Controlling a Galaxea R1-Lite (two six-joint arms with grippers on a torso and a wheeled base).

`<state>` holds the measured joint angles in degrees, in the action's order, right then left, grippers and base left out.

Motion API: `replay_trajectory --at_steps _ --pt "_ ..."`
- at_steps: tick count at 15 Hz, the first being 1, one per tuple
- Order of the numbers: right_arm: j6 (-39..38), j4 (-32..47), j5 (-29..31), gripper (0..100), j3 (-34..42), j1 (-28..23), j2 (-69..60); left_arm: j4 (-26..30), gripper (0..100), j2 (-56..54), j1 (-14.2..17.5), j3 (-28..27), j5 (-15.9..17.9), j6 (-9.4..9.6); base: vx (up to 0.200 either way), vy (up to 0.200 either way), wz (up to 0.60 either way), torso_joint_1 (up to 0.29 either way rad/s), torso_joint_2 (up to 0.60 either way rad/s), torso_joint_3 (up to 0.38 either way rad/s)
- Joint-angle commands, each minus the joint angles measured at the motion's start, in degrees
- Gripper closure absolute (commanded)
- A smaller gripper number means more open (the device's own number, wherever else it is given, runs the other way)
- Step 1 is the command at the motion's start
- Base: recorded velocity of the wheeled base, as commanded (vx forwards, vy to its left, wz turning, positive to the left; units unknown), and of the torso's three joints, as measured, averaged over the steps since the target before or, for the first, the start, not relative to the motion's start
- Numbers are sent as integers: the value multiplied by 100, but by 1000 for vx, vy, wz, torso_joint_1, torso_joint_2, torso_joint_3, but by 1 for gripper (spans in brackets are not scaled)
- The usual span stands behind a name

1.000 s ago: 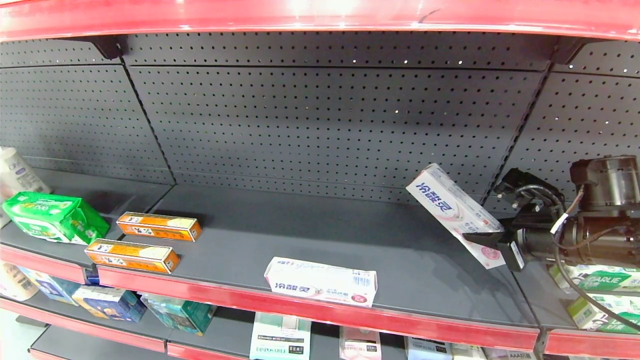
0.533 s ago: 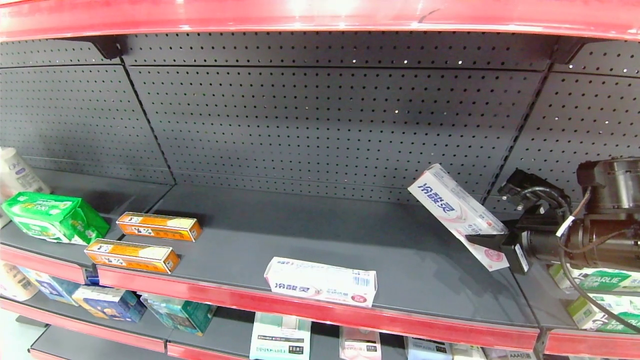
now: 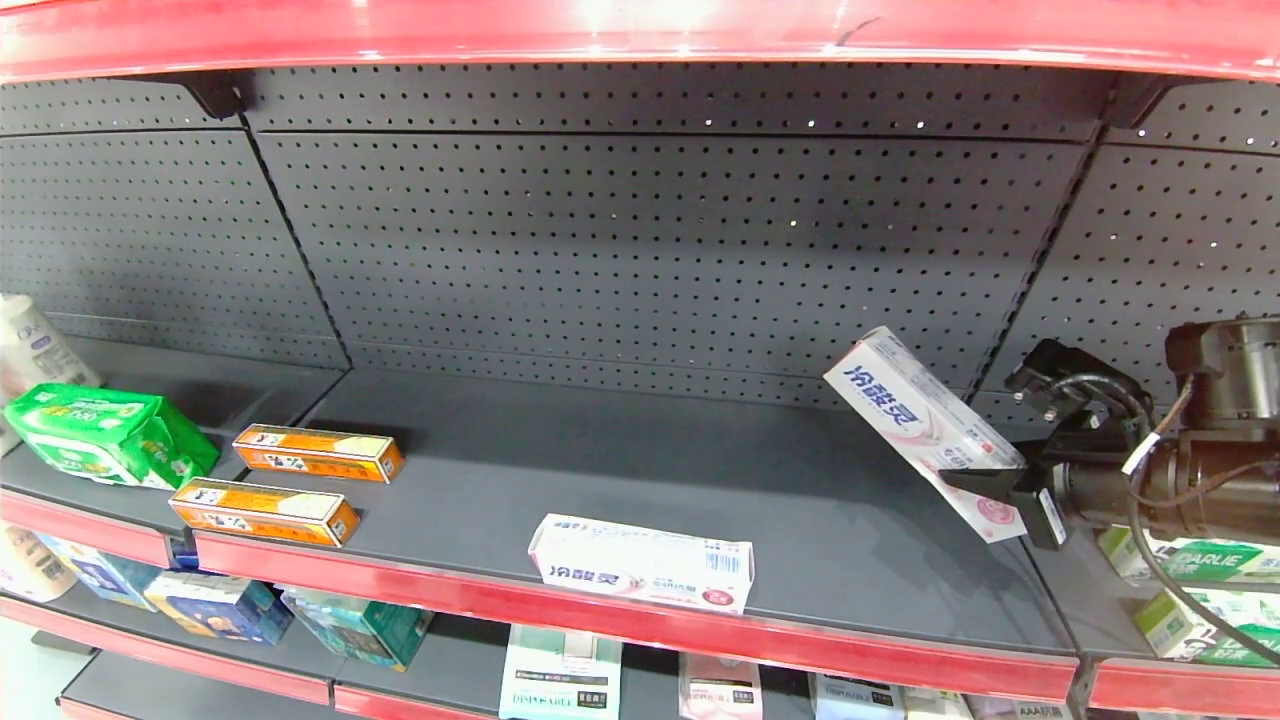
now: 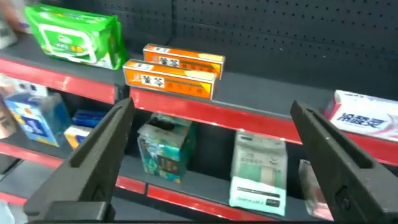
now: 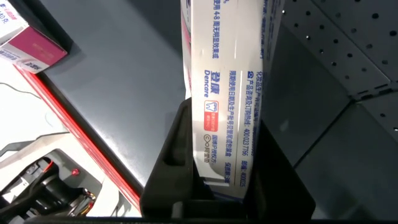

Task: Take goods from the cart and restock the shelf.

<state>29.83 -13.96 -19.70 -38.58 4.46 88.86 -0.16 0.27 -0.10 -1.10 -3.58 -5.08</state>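
One toothpaste box [image 3: 905, 410] tilted over the shelf [image 3: 620, 450].
I see the right gripper [image 3: 985, 482] pinching its lower end — blue lettering on top; the left gripper [image 4: 211, 107] is spread wide.

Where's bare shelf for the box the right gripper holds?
Biggest bare patch: shelf middle, between the orange boxes and the held white box, behind the lying white box. Also the front strip between that lying box and the right gripper. Crowded: the right bay's green boxes.
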Motion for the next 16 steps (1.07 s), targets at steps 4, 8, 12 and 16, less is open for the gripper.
replay_trajectory --at_steps 4,8,12,16 --pt "14 -2 1 100 53 11 44 -11 0 -9 1 4 77 201 0 0 0 0 0 0" --pt "23 -10 1 100 44 11 35 -2 0 -9 1 101 200 359 0 0 0 0 0 0" --pt "58 -2 -8 100 9 20 88 -2 0 -18 10 110 200 438 0 0 0 0 0 0" --pt "76 -10 -34 100 -70 169 272 -2 0 -9 1 110 209 438 0 0 0 0 0 0"
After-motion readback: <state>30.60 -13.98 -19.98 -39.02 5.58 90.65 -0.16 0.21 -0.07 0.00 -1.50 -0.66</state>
